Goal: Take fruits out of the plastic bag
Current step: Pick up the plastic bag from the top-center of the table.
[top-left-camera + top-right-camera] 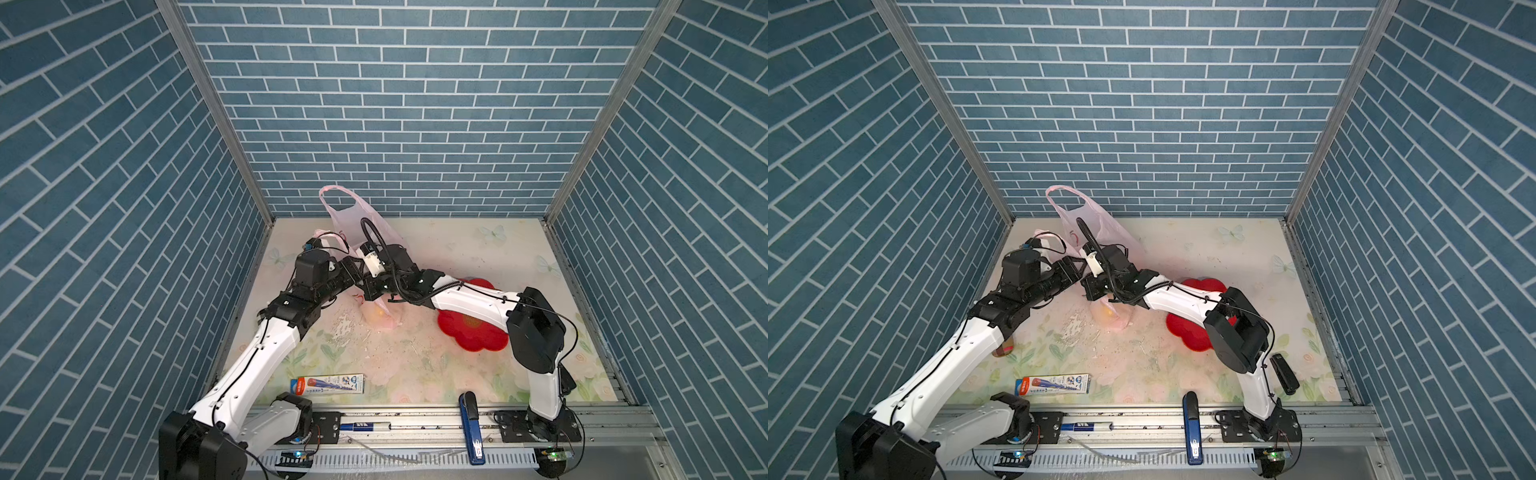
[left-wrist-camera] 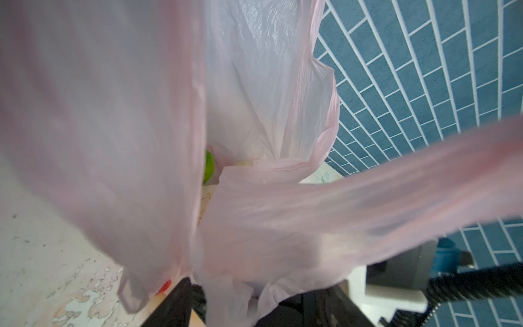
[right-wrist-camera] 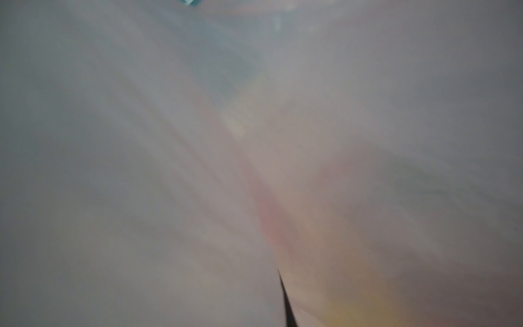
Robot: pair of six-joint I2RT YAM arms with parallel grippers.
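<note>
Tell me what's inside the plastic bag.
In the plastic bag, a yellowish fruit shows through the film; a green ball peeks past a fold. Anything else is covered by crumpled film.

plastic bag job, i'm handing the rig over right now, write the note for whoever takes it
Left hand: open, jaws either side of a fold of the plastic bag.
Right hand: shut, seemingly pinching the bag film.
Fruits: a yellow-orange fruit shows through the bag's low end; a green fruit sits inside, in the left wrist view.
Done: no fruit seen out on the table or the visible part of the red plate.
To do: open the bag's mouth, take out every fruit.
</note>
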